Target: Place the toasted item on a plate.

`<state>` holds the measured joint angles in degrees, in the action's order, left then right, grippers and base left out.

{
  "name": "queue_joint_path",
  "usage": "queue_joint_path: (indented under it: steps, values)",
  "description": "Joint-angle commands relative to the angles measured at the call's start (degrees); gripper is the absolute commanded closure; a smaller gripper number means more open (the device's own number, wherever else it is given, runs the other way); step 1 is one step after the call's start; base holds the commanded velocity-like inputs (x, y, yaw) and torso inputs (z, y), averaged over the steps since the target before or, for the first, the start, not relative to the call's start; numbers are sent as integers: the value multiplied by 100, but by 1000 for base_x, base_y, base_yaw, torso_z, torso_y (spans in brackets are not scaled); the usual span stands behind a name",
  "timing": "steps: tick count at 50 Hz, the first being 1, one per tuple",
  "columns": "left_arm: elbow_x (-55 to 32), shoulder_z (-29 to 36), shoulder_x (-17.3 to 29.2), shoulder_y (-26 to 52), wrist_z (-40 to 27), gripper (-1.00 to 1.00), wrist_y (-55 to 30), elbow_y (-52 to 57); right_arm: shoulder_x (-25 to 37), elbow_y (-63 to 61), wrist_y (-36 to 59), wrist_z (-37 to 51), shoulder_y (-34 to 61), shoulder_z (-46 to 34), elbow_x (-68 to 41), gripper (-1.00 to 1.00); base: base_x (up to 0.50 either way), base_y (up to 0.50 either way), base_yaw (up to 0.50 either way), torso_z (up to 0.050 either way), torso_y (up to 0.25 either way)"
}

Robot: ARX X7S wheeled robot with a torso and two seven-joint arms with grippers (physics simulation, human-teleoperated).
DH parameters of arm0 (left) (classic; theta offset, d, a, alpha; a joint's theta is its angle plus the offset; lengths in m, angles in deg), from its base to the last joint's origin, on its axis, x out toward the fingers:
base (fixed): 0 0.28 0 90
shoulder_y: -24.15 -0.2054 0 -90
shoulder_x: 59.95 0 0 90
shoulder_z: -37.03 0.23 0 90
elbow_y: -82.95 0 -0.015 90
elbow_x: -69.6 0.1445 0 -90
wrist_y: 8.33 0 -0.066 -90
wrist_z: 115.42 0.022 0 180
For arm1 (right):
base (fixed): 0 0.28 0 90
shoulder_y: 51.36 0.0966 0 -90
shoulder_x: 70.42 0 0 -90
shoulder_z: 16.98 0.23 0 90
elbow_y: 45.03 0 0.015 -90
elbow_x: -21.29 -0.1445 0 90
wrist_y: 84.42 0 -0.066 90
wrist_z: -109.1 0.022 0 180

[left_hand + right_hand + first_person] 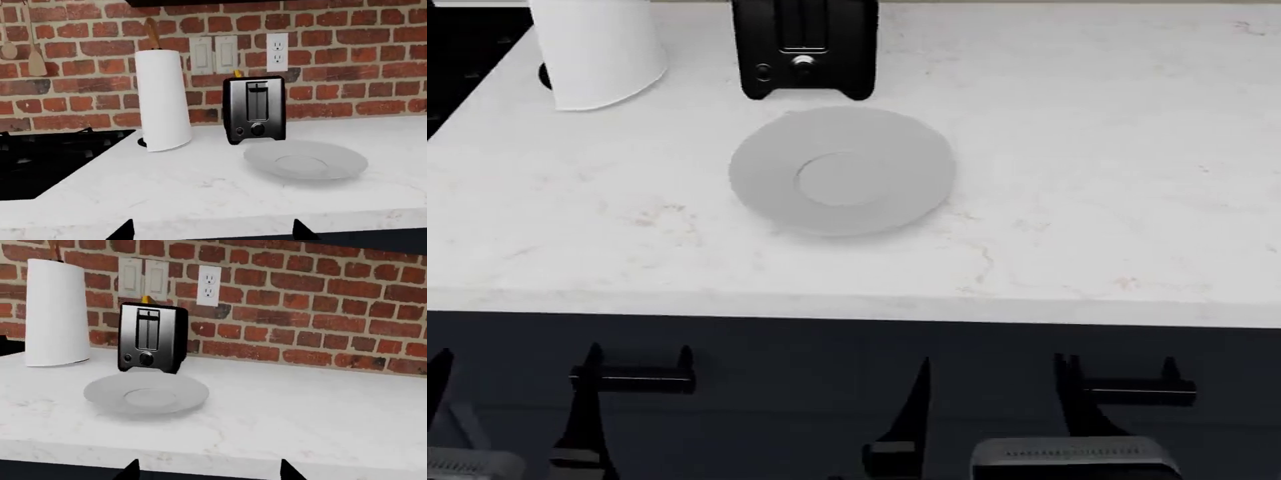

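The toasted item [237,73] shows only as a small orange-yellow tip sticking out of the top of the black toaster [254,110], and it also shows in the right wrist view [145,299]. In the head view the toaster [805,50] is cut off at the top and the slice is out of view. The light grey plate [841,172] lies empty on the counter just in front of the toaster. My left gripper [514,400] and right gripper [994,400] are both open and empty, below and in front of the counter's front edge, well short of the plate.
A white paper towel roll [163,100] stands left of the toaster. A black cooktop [40,160] lies at the counter's left end. A brick wall with switches and an outlet [277,52] backs the white counter [1094,180]. Wooden utensils [35,55] hang on the wall.
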<state>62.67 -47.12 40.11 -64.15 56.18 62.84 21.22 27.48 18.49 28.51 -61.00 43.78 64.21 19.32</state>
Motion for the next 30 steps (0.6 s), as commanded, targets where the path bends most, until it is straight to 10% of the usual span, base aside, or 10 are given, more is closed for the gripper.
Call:
queue_joint_path:
  steps: [1, 19, 30]
  values:
    - [-230, 36, 156, 810, -37, -100, -1361, 944, 71, -832, 1331, -50, 669, 63, -205, -100, 0, 500, 0, 50, 0]
    - [-526, -9, 123, 2154, -124, -100, -2540, 946, 147, -1059, 2607, -484, 1689, 334, -962, -100, 0, 139, 0, 50, 0]
    - [-541, -6, 165, 2184, -163, -100, -2519, 930, 228, -1082, 2407, -504, 1649, 303, -981, -100, 484, 172, 0, 50, 0]
